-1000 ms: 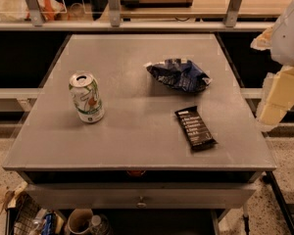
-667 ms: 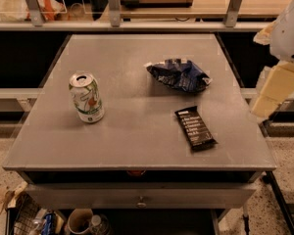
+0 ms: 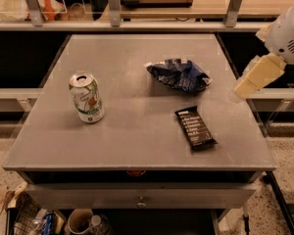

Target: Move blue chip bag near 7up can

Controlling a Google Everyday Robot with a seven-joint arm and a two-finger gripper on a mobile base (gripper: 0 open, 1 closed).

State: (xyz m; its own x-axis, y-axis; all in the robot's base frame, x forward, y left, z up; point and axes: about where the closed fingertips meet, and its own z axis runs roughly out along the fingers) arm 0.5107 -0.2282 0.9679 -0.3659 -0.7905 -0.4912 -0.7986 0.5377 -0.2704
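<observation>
The blue chip bag [image 3: 179, 75] lies crumpled on the grey table [image 3: 137, 131], right of centre and toward the back. The 7up can [image 3: 86, 98] stands upright on the left side of the table, well apart from the bag. My gripper [image 3: 255, 77] is a cream-coloured piece below the white arm joint [image 3: 289, 33]. It hangs in the air over the table's right edge, to the right of the bag and not touching it.
A flat black bar wrapper [image 3: 195, 127] lies on the table in front of the bag, near the right front. A wooden counter with metal rails [image 3: 137, 23] runs behind the table. A drawer [image 3: 139, 197] and a bin with clutter [image 3: 34, 219] sit below the front edge.
My gripper has swung back and to the left, from beside the table's right edge toward the bag. The bag, can and wrapper have not moved.
</observation>
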